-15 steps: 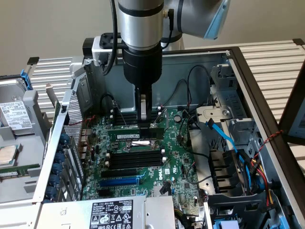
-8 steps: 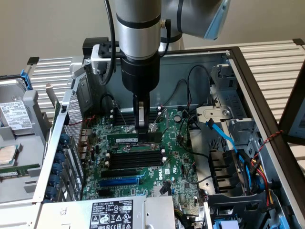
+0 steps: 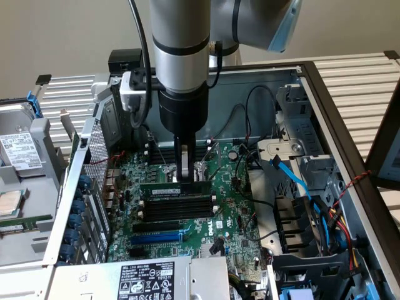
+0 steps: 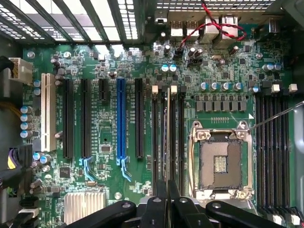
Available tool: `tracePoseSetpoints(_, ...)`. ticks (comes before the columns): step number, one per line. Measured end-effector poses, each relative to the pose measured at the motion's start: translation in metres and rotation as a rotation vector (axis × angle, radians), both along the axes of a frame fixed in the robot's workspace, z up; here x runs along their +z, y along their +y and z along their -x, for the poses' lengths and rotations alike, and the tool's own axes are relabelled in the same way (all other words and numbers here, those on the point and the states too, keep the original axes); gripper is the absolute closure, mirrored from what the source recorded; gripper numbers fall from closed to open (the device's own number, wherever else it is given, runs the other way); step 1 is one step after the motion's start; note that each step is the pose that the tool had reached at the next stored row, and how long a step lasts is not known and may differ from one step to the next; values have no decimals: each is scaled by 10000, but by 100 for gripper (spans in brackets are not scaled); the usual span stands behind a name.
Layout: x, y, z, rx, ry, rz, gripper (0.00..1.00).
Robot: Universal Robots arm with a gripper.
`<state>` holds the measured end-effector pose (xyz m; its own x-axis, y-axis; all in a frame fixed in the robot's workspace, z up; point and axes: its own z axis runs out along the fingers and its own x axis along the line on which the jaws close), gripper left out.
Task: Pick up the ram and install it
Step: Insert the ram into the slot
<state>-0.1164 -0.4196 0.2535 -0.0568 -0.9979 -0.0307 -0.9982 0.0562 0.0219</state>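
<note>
In the exterior view the arm's upper part is cut off by the picture's edge, and its dark wrist blocks the back of the open computer case point(image 3: 325, 106). The gripper point(image 3: 185, 178) reaches straight down into the case, and its finger covers the middle of the ram point(image 3: 164, 189), so how far the pads overlap the board cannot be made out. The jaws are drawn together, clamped on the ram's upper edge. The ram is held with its long edge down, level, over the motherboard point(image 3: 240, 206), at the far side of the row of black memory slots point(image 3: 178, 211) and parallel to them. Its lower edge is in view above the slots, so I can tell that it is held up in the air, not yet in a slot. What shows of it is a long, narrow green strip with a white label toward the exterior view's left; the print on the label is too small to read, and the chips are hard to separate from the dark slots beneath. In the wrist view the ram point(image 4: 169, 137) is seen edge-on as a thin pale line running between the black slots beside the empty processor socket point(image 4: 219, 161), its faces hidden, with the gripper's dark fingers point(image 4: 156, 209) closing on it at the picture's edge.
</note>
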Motion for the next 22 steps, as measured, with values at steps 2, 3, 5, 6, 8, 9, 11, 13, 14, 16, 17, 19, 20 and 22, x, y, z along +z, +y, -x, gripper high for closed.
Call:
tracePoseSetpoints(2,-36,-38,0,0,-1,-27,87)
tracePoseSetpoints(3,-54,-54,-2,0,0,-50,87)
tracePoseSetpoints(5,-69,-65,-5,0,-1,-87,87)
tracePoseSetpoints(6,-69,-65,-5,-1,-1,-90,87)
tracePoseSetpoints(8,-69,-65,-5,-1,-1,-91,87)
tracePoseSetpoints(9,-68,-65,-5,0,0,-90,87)
tracePoseSetpoints(11,-89,-66,-5,0,1,-90,87)
tracePoseSetpoints(13,-126,-65,-5,-1,3,-93,87)
tracePoseSetpoints(14,-144,-65,-5,-1,6,-93,87)
tracePoseSetpoints(16,-172,-65,-5,0,19,-92,87)
tracePoseSetpoints(17,-175,-65,-6,0,22,-92,87)
tracePoseSetpoints(19,-174,-66,-5,5,24,-91,87)
tracePoseSetpoints(20,-174,-65,-5,8,24,-91,87)
tracePoseSetpoints(22,-175,-65,-6,41,23,-92,87)
